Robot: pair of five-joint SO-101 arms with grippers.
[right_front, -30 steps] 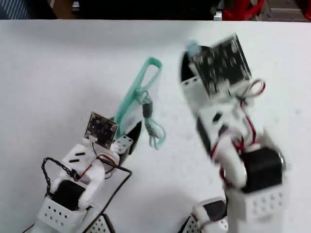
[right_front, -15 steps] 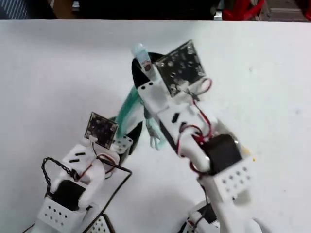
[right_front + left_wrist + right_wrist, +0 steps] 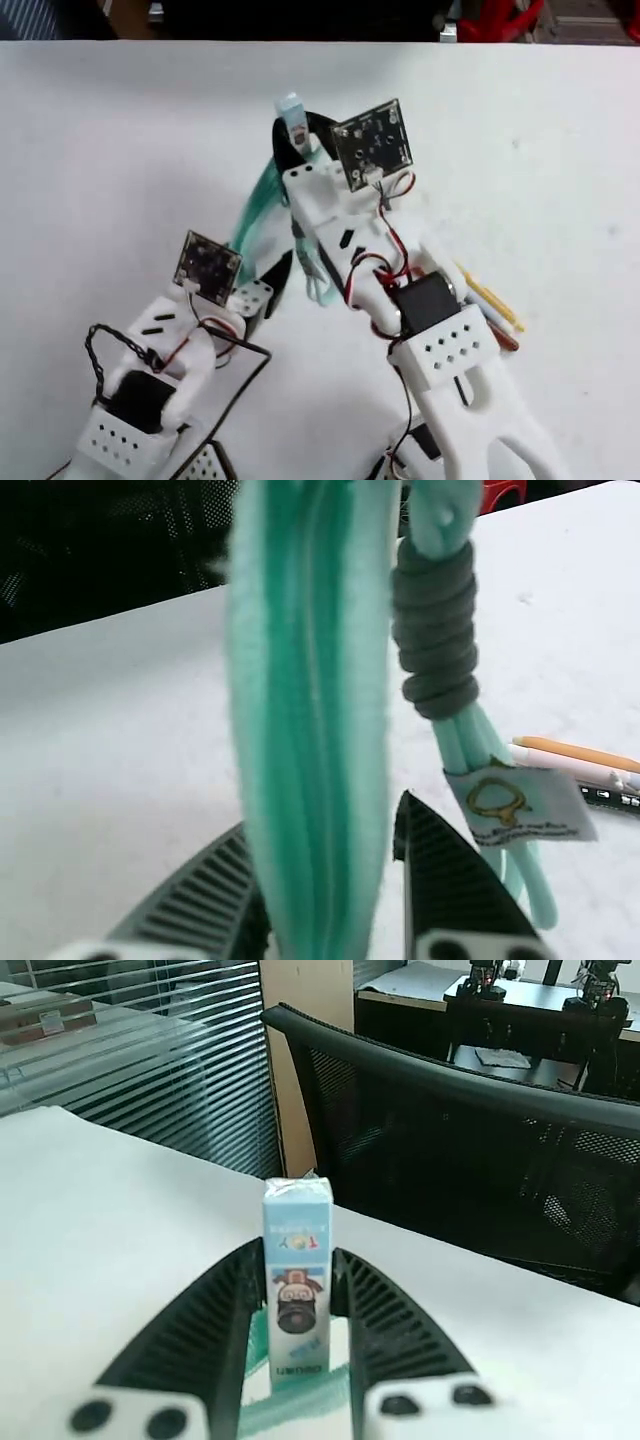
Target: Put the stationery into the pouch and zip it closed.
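Note:
A teal pouch (image 3: 252, 213) stands on edge on the white table, and my left gripper (image 3: 274, 282) is shut on its near end. In the left wrist view the pouch edge (image 3: 310, 730) runs up between the black fingers (image 3: 445, 880), and beside it hangs its teal cord with a grey wrap (image 3: 435, 640) and a paper tag (image 3: 515, 805). My right gripper (image 3: 295, 140) is over the pouch's far end, shut on a small light-blue box (image 3: 290, 112). That box (image 3: 297, 1290) stands upright between the right gripper (image 3: 297, 1260) fingers. Pens (image 3: 487, 305) lie on the table right of the right arm.
The right arm (image 3: 400, 300) crosses the middle of the table and hides part of the pouch. A black chair (image 3: 470, 1150) stands beyond the far table edge. Bare table (image 3: 110, 150) spreads to the left and the far right.
The right arm has swung left with the light-blue box, from right of the pouch to over its far end, and uncovered the pens. The left arm stayed still.

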